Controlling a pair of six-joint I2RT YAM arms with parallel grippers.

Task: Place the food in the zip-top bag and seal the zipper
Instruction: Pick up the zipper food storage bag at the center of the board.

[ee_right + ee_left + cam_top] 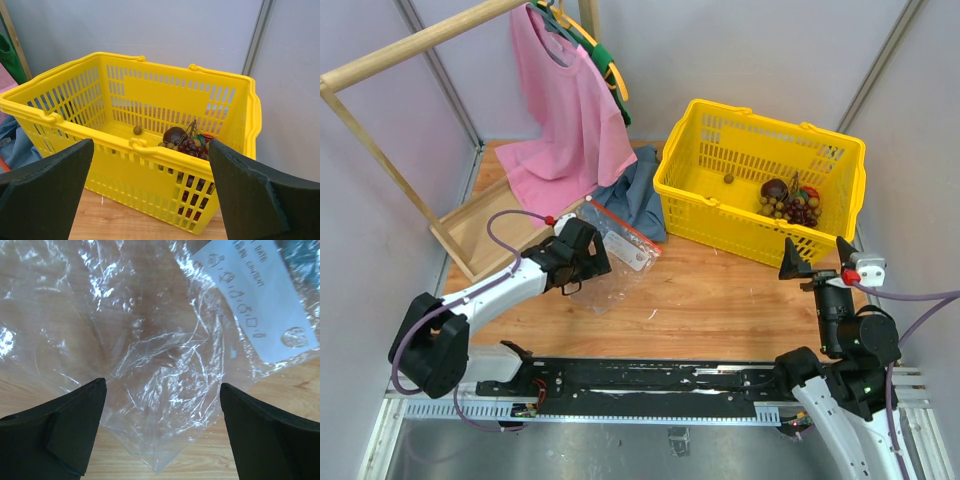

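The zip-top bag (620, 262) lies crumpled and clear on the wooden table, its white label (629, 251) facing up. The red-orange zipper (625, 226) runs along its far edge. My left gripper (590, 255) hovers open over the bag's left end; in the left wrist view the bag (160, 350) fills the space beyond the open gripper (162, 386), with nothing held. The food (790, 200), a dark round fruit, a purple grape bunch and tan balls, lies in the basket's right corner. My right gripper (817, 255) stands open in front of the basket, facing the food (187, 140), its fingers apart around nothing (151, 144).
The yellow basket (720, 215) stands at the back right, with one small loose ball (728, 180) on its floor. A blue cloth (635, 195) lies between basket and bag. A pink shirt (565, 110) hangs from a wooden rack (410, 50) at the back left.
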